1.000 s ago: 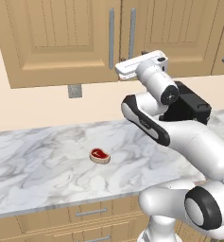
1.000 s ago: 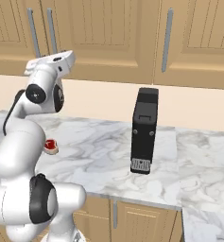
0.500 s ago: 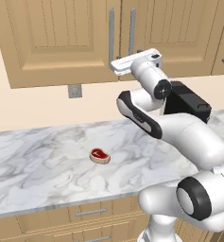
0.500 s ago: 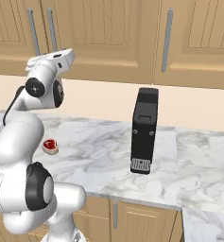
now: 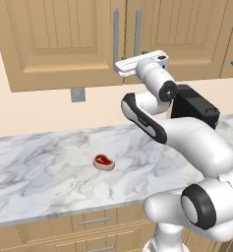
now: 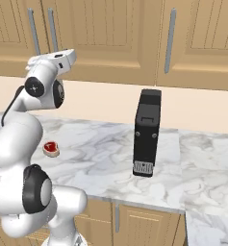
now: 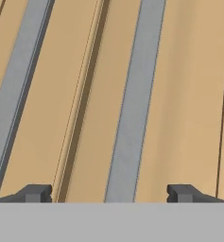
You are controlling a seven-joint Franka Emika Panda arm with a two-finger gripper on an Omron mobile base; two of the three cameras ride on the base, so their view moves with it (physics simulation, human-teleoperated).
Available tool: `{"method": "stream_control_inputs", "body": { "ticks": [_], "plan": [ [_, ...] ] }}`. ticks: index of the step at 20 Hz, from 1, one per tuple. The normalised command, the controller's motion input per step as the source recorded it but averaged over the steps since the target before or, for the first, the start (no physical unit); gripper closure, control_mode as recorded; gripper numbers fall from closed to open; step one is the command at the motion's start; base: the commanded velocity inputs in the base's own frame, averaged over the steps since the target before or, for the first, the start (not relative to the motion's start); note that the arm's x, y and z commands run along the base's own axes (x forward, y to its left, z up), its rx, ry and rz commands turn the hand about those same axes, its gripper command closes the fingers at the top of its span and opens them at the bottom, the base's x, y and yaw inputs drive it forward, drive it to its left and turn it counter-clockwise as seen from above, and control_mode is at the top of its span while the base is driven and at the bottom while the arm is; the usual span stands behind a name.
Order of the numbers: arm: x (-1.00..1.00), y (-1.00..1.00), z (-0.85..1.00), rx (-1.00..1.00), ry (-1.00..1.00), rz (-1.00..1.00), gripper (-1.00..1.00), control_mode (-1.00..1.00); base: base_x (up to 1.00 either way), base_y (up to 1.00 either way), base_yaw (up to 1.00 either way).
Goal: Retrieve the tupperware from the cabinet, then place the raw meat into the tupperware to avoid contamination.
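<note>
From my remote station, the nearest thing is the marble counter (image 5: 49,162), with low wooden drawers (image 5: 96,221) under its front edge. On that counter lies the raw meat (image 5: 104,162), a small red oval slice with a pale rim, alone on the stone and well apart from everything else; from the right base view I see it (image 6: 51,148) just past the arm's white elbow. Farther along the same counter stands a tall black coffee machine (image 6: 147,133), upright, near the back wall.

Above the counter the arm reaches up and away from me toward the cabinet (image 5: 54,39), its hand level with the lower part of the doors. The gripper (image 7: 108,193) stands wide, holding nothing: in the hand view its two dark fingertips (image 7: 35,193) sit far apart, and one grey bar handle (image 7: 134,99) runs up between them. A second grey handle (image 7: 14,90) lies off to the side in that view, beyond the seam between the two doors. I cannot tell from these frames whether the fingertips touch the door.

Both cabinet doors are closed, their long vertical handles (image 5: 116,34) side by side at the meeting edge. A small grey wall outlet (image 5: 78,94) sits on the cream wall under the cabinet, behind the counter.
</note>
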Motion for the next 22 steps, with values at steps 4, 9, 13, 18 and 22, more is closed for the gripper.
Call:
{"method": "stream_control_inputs", "body": {
  "ticks": [4,9,13,18,22],
  "plan": [
    [0.23,0.00,0.00,0.00,0.00,0.00,-1.00,-1.00,0.00,0.00,0.00],
    [0.24,0.00,0.00,0.00,0.00,0.00,1.00,-1.00,0.00,0.00,0.00],
    [0.25,0.02,0.00,0.00,0.00,0.00,1.00,-1.00,0.00,0.00,0.00],
    [0.26,0.12,-0.02,0.00,0.00,0.00,1.00,-1.00,0.00,0.00,0.00],
    [0.29,0.34,-0.06,-0.02,0.00,-0.06,1.00,-1.00,0.00,0.00,0.00]
  ]
}}
